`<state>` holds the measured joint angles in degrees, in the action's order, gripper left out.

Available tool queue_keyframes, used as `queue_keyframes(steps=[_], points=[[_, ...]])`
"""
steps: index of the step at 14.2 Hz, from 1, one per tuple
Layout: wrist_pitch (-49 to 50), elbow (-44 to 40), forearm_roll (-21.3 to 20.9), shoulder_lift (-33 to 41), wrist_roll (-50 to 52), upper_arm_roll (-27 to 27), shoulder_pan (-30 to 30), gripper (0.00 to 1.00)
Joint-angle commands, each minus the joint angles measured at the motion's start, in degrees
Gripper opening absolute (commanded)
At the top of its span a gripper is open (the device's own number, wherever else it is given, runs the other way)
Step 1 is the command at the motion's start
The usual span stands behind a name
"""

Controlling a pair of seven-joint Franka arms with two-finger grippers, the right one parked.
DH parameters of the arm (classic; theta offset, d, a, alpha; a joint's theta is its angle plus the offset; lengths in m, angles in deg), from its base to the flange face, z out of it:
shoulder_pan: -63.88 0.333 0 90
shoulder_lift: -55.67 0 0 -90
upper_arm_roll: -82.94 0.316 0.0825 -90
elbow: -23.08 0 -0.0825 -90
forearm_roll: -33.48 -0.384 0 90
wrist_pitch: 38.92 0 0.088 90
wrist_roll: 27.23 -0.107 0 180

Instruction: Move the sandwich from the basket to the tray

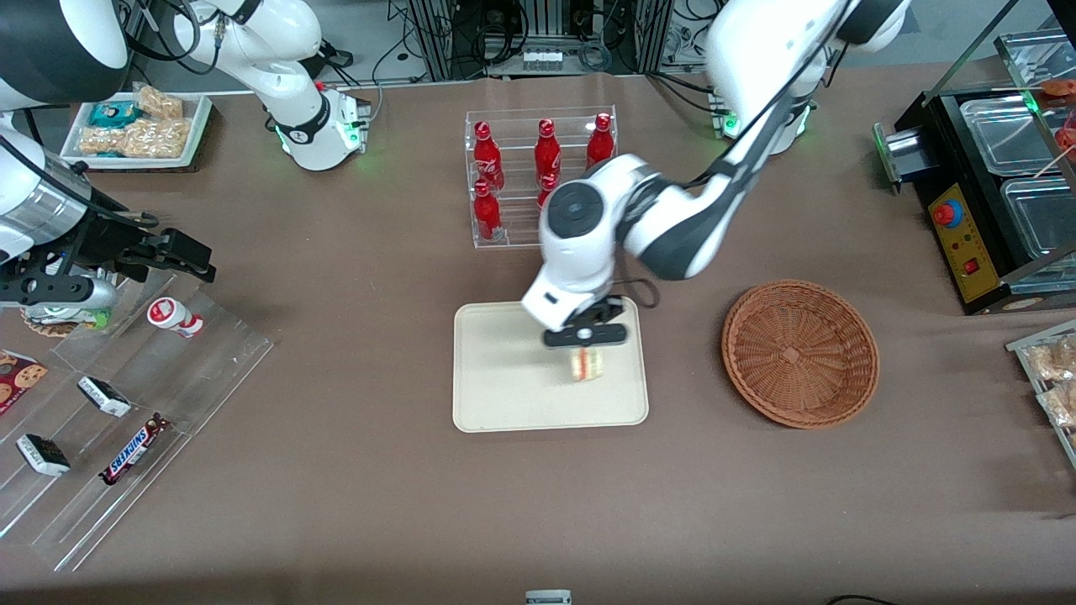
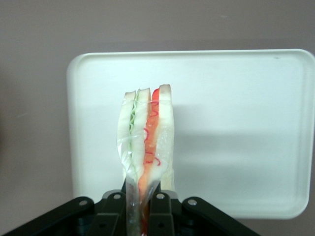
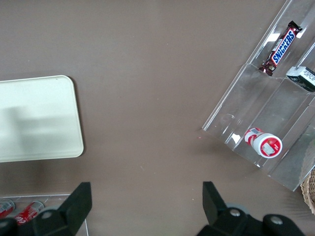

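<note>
End effector (image 1: 586, 345) over the tray (image 1: 504, 403), clamped on the wrapped sandwich (image 2: 146, 142); no label on it. Basket (image 1: 800, 353) sits nearby. Snickers bar (image 1: 133, 449) readable in rack.

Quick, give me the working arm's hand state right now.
Left hand: shut on the sandwich, holding it over the tray; the basket sits empty beside the tray.
</note>
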<state>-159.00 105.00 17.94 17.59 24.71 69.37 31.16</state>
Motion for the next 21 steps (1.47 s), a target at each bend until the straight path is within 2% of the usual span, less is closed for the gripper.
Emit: queue_keyframes(steps=[1, 2, 3, 5, 8, 11, 12, 14, 17, 18, 20, 21], points=[[-4.54, -5.53, -5.80, -7.87, 2.64, 1.17, -1.82, 0.01], [-4.81, -5.89, -7.30, -9.28, 2.73, 1.17, -2.26, 0.02], [-5.16, -5.55, -7.75, -9.65, 3.00, 1.17, -2.35, 0.13], [-5.17, -5.37, -7.93, -9.39, 5.62, 1.17, -2.27, 0.97], [-4.56, -5.28, -7.33, -5.19, 8.26, 1.17, -1.31, 1.00], [-1.48, 0.76, -7.23, 7.01, 13.09, 1.17, 2.64, 1.00], [-0.69, 2.96, -7.06, 10.97, 14.59, 1.09, 5.70, 1.00], [3.95, 6.49, -1.29, 18.88, 13.30, 0.82, 13.34, 1.00], [17.12, 6.67, 6.36, 26.89, -0.03, 0.82, 22.57, 1.00], [20.29, 7.11, 7.52, 29.26, -5.30, 0.91, 24.96, 1.00], [24.44, 10.43, 9.54, 34.36, -16.63, 1.08, 30.84, 1.00], [25.06, 13.15, 12.51, 37.52, -23.04, 1.61, 32.96, 1.00]])
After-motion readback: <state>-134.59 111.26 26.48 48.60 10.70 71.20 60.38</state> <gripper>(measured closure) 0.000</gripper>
